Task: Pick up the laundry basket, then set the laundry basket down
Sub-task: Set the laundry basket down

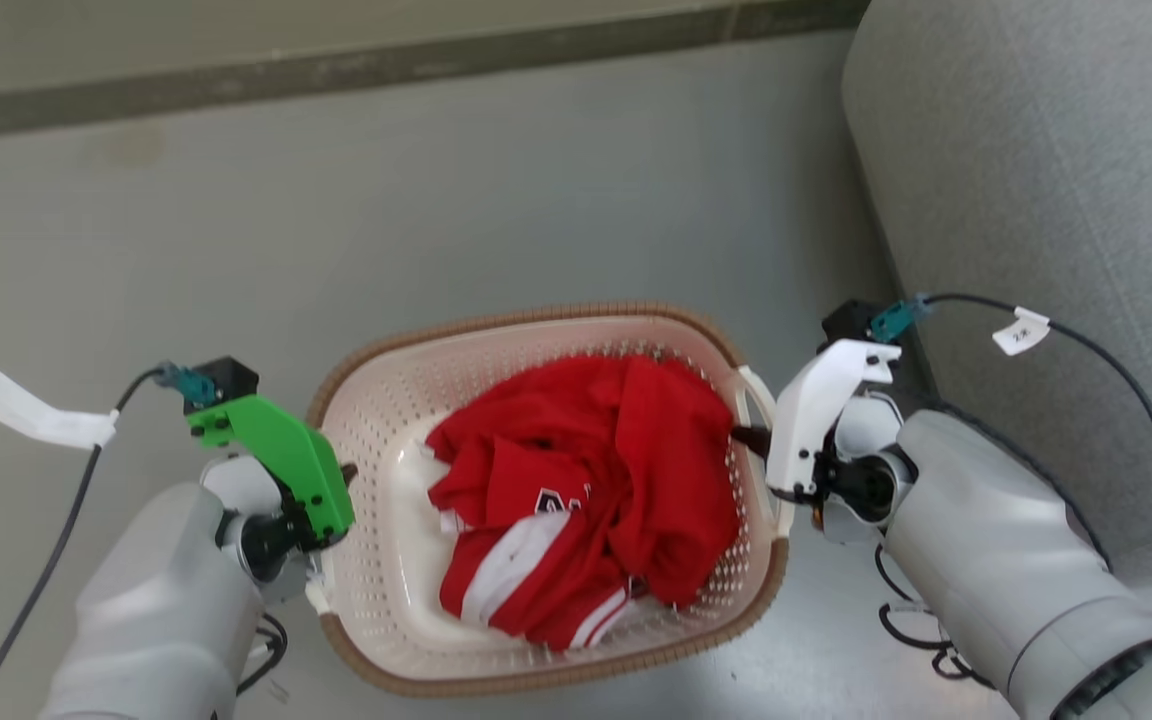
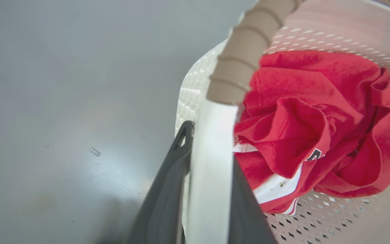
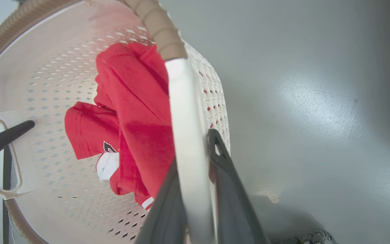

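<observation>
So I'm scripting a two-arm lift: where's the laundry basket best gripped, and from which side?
The white side handles: left gripper from its left end, right gripper from its right, fingers astride each thin handle. The laundry basket is wide; opposite handles should keep it level.

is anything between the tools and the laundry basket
Nothing visible does. The left tool and right tool each grip the laundry basket at its side, one finger inside and one outside.
</observation>
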